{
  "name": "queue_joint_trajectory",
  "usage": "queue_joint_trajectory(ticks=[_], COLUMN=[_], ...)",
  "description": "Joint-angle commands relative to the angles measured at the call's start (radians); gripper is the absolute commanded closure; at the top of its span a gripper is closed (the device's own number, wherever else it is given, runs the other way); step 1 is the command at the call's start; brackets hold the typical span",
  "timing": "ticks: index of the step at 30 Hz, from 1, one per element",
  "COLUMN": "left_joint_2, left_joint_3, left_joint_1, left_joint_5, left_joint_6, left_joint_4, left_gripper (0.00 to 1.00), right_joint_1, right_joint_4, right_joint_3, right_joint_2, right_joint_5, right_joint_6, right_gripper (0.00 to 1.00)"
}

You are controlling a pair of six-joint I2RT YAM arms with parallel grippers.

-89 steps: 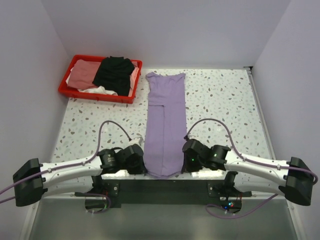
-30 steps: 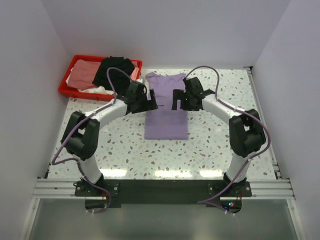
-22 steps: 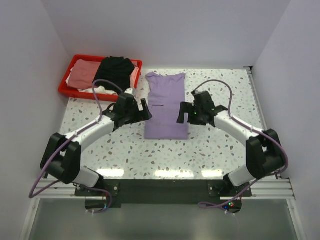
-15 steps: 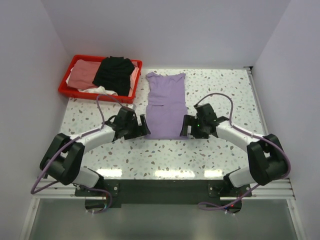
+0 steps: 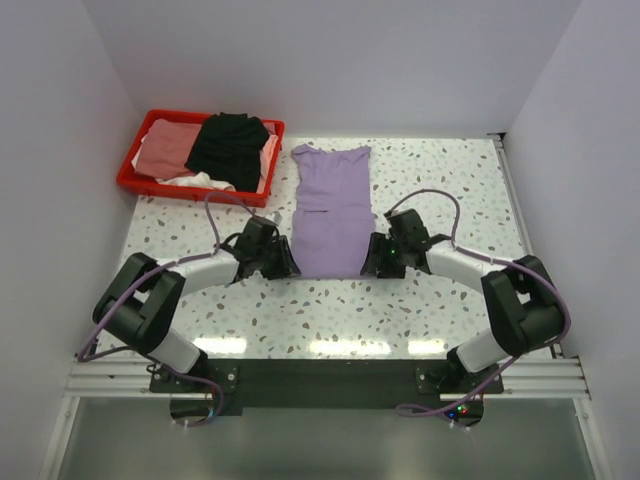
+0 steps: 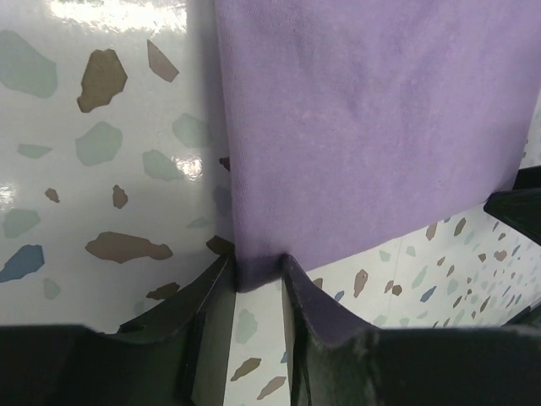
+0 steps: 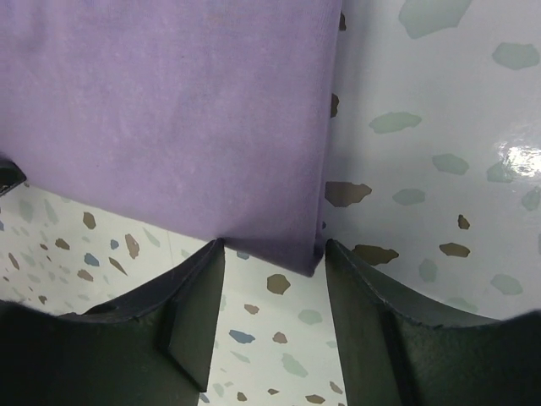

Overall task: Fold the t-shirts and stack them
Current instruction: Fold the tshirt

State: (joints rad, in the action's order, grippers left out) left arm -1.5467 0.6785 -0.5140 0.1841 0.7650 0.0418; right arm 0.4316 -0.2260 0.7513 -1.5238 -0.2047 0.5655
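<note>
Left gripper (image 5: 288, 262) and right gripper (image 5: 372, 262) have dropped to the lavender t-shirt (image 5: 330, 215).
Left is closing on a corner, right straddles one unclosed; red tray (image 5: 200, 192) beyond.

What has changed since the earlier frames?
The lavender t-shirt, a long strip three seconds ago, has been folded over on itself and is now shorter. The left claw and right claw, open over its middle a second ago, drew back toward the near side and are closing over the fold's near corners. The red tray and the shirts in it have not moved.
</note>
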Motion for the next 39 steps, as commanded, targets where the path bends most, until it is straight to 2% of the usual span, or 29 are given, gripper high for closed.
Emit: queue_joint_trajectory(ticks=[1,5,6,7,8,9,11,16,20,21,26,29,31,34,39], left_joint_2=[-0.032,-0.052,-0.056,-0.062,-0.062,-0.061,-0.036,0.084,0.21,0.242,0.505,0.64,0.697,0.711,0.642], left_joint_3=[-0.011,-0.011,-0.008,-0.005,-0.002,-0.002,-0.011,-0.097,-0.259,-0.284,-0.398,-0.433,-0.428,-0.296,-0.084], left_joint_1=[-0.023,-0.035,-0.037,-0.04,-0.041,-0.049,-0.06,-0.132,-0.188,-0.189,-0.305,-0.379,-0.386,-0.388,-0.385], left_joint_5=[0.017,0.008,0.014,0.017,0.028,0.029,0.023,-0.017,0.018,0.018,0.009,0.02,0.029,-0.041,-0.283], left_joint_6=[-0.006,0.0,0.002,0.002,0.002,-0.003,-0.01,0.02,0.104,0.121,0.239,0.296,0.301,0.263,0.2], left_joint_4=[-0.003,-0.008,-0.008,-0.008,-0.007,-0.006,0.01,0.067,0.088,0.099,0.191,0.15,0.142,0.236,0.43], left_gripper=[0.67,0.81,0.92,0.99,1.0,1.0,1.0,1.0,1.0,1.0,1.0,1.0,1.0,1.0,1.0], right_joint_1=[-0.002,-0.001,-0.002,-0.001,-0.001,-0.001,0.001,0.001,0.004,0.004,0.051,0.122,0.16,0.162,0.162], right_joint_4=[0.034,0.033,0.034,0.036,0.037,0.04,0.04,-0.064,-0.156,-0.18,-0.301,-0.375,-0.383,-0.416,-0.47], right_joint_3=[-0.006,-0.013,-0.015,-0.017,-0.018,-0.02,-0.043,-0.156,-0.269,-0.292,-0.414,-0.415,-0.409,-0.348,-0.118], right_joint_2=[-0.004,-0.013,-0.019,-0.024,-0.035,-0.036,-0.016,0.128,0.298,0.298,0.575,0.736,0.786,0.806,0.656], right_joint_5=[-0.016,-0.015,-0.016,-0.027,-0.036,-0.047,-0.079,-0.079,-0.128,-0.133,-0.196,-0.174,-0.171,-0.13,-0.003], right_joint_6=[0.02,0.016,0.014,0.016,0.016,0.016,0.016,0.001,0.014,0.02,0.126,0.206,0.252,0.22,0.084], right_gripper=[0.46,0.59,0.7,0.75,0.8,0.9,1.0,1.0,1.0,1.0,1.0,1.0,1.0,1.0,1.0])
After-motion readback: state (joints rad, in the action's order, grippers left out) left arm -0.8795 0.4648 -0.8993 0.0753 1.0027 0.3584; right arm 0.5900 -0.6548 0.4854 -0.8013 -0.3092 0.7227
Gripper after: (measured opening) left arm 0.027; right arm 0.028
